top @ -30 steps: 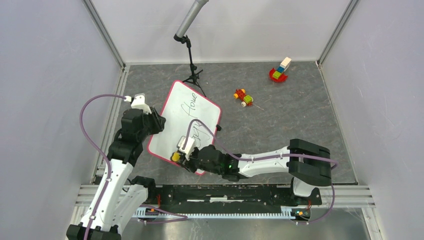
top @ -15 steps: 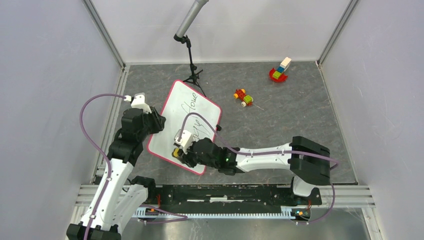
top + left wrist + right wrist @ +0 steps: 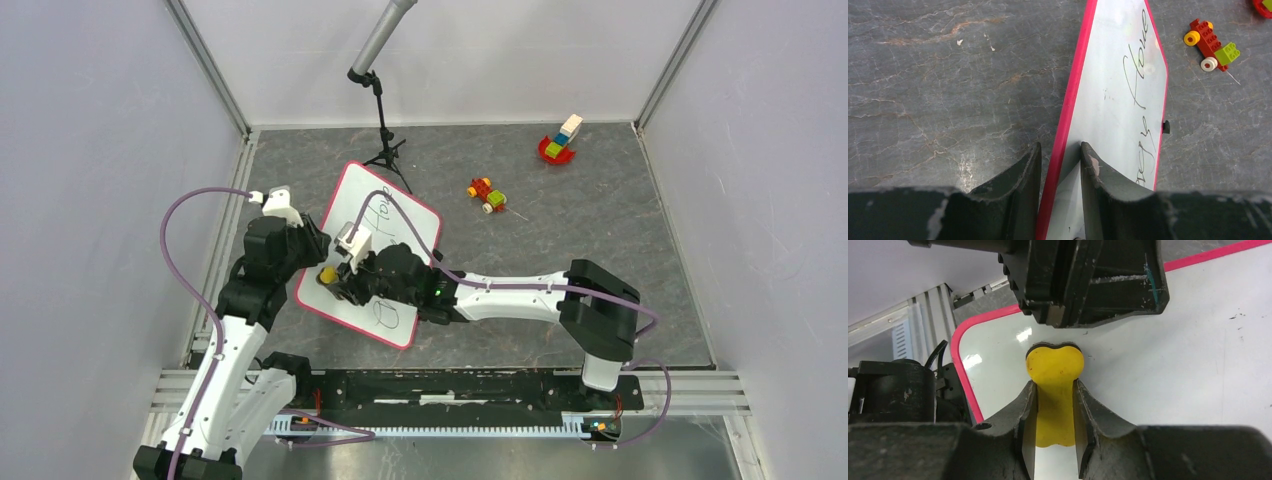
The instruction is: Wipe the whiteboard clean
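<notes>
We see the whiteboard (image 3: 1113, 100) on the left part of the bench (image 3: 948, 75), black handwriting (image 3: 1137, 75) on it. Our left fingers (image 3: 1020, 180) clench its pink rim (image 3: 1070, 100). Our right fingers (image 3: 1088, 410) grasp a yellow eraser (image 3: 1054, 365) over the board's white surface, just beside that clamp.

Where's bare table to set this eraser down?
Widest: right of the toy car, between the block boat and the right arm. Also left of the whiteboard's far corner. Crowded: around the tripod and the left gripper clamping the whiteboard's edge.
</notes>
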`<state>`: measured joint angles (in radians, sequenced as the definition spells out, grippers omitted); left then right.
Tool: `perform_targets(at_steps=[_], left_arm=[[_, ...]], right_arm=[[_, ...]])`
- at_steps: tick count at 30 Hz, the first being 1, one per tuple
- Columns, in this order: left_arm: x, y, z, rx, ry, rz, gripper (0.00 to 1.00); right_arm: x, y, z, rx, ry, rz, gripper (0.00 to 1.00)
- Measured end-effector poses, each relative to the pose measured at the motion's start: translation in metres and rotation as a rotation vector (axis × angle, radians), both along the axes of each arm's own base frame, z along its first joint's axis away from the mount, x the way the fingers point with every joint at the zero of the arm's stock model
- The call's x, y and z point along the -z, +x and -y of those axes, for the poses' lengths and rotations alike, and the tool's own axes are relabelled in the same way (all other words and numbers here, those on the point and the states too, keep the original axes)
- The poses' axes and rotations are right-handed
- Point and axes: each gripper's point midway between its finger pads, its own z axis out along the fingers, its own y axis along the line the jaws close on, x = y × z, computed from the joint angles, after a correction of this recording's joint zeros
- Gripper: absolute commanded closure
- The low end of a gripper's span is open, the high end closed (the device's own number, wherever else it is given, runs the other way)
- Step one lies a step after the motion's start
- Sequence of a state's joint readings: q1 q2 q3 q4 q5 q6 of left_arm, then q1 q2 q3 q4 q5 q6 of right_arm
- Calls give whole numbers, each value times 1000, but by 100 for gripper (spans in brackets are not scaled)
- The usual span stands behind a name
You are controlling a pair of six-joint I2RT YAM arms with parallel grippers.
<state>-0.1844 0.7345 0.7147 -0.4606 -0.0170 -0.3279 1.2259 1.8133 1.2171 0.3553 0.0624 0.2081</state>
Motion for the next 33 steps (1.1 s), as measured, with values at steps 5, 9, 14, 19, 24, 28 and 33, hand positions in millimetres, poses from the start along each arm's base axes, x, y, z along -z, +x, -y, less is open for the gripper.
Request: perform_targets(at_steps=[5, 9, 14, 19, 24, 28, 33], left_arm=[[1, 0, 1, 6, -2, -5, 98], [0, -1, 1, 7, -3, -3, 98], [0, -1, 2, 9, -5, 0, 98], [-1, -1, 2, 12, -7, 2, 98], [-3, -1, 4, 19, -12, 9, 98], [-3, -1, 4, 18, -11, 13, 98], [-4, -1, 3, 14, -10, 16, 98]], right_arm=[[13, -1, 17, 7, 40, -8, 100], [35, -7, 39, 25, 51, -35, 100], [70, -15, 77, 80, 42, -74, 100], [99, -18, 111, 146, 0, -100, 100], [114, -20, 129, 194, -54, -97, 100], [110, -23, 122, 209, -117, -38, 100], [96, -24, 105, 197, -221, 55, 100]])
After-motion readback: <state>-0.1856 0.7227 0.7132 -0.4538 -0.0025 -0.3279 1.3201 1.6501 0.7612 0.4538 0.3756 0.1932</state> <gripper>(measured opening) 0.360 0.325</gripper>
